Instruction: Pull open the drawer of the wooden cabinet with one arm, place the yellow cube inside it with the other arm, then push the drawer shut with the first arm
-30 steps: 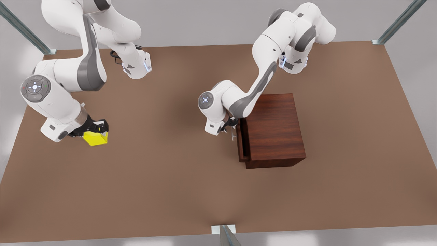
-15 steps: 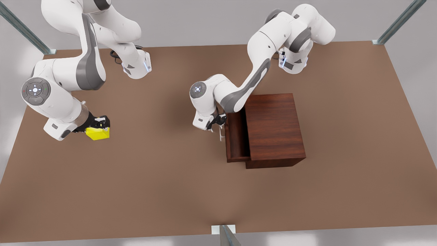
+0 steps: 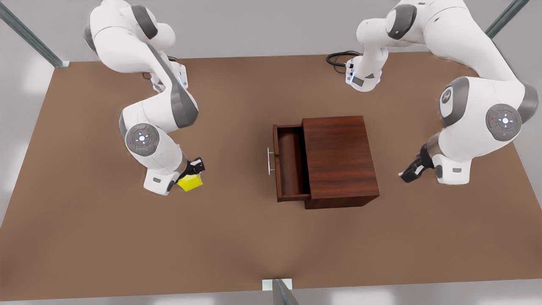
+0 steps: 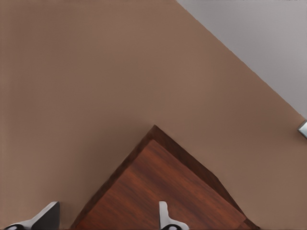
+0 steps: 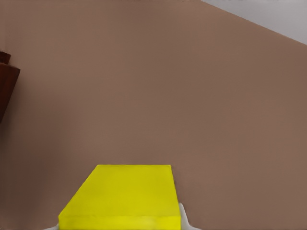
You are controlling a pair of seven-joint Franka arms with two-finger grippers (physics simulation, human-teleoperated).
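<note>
The wooden cabinet (image 3: 338, 156) (image 4: 163, 191) stands mid-table, its drawer (image 3: 291, 165) pulled out toward the front view's left, silver handle (image 3: 269, 161) free. The drawer's inside is bare. On the front view's left, my right gripper (image 3: 192, 173) is shut on the yellow cube (image 3: 189, 182) (image 5: 124, 196), held just above the table, well apart from the drawer. My left gripper (image 3: 410, 173) (image 4: 108, 223) hangs open on the front view's right, beyond the cabinet's closed side, holding nothing. A corner of the cabinet (image 5: 7, 81) shows far off in the right wrist view.
Both arm bases (image 3: 363, 78) sit at the table's back edge, with a black cable (image 3: 338, 57) beside one. Metal frame posts (image 3: 279, 292) stand at the table's corners and front middle. Brown tabletop (image 3: 237, 237) stretches between cube and drawer.
The left gripper let go of the handle and swung away to the cabinet's far side. The drawer came out farther. The right gripper carried the cube toward the cabinet.
</note>
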